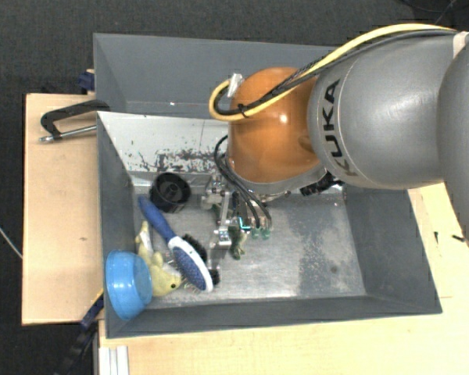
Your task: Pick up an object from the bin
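Note:
My gripper (233,239) hangs below the orange wrist cover over the middle of the bin floor, just right of a blue-handled brush (180,250) with a white and dark head. A black round cup (170,191) lies at the back left, to the gripper's left. Further left, in the front corner, a yellow toy figure (158,269) lies against a blue round lid (127,284). I see nothing clearly between the gripper's tips.
The arm and its orange cover hang over the bin's back right part. The bin's sloping walls close in on all sides.

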You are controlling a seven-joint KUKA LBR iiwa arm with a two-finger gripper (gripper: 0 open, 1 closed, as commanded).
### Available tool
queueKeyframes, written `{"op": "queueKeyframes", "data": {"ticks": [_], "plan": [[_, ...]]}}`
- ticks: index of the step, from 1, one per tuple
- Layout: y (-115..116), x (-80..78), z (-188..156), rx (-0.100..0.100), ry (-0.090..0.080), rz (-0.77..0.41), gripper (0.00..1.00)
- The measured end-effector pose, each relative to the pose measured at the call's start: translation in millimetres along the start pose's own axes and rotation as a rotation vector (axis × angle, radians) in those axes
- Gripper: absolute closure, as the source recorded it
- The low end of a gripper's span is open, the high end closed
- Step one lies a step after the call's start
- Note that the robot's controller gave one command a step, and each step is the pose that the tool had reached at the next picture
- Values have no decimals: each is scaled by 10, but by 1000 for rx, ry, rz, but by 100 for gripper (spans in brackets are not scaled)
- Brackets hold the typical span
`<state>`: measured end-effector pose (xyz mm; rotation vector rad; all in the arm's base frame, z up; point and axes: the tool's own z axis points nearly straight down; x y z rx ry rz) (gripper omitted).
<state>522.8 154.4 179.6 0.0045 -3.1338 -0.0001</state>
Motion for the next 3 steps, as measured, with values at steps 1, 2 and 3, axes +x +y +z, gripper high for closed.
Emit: {"op": "queueKeyframes", "data": {"ticks": [1, 2, 3], "plan": [[63, 53, 1040, -2, 4, -190, 0], [51, 33, 1028, -2, -4, -188, 100], [210, -49, -240, -1, -20, -380, 100]]}}
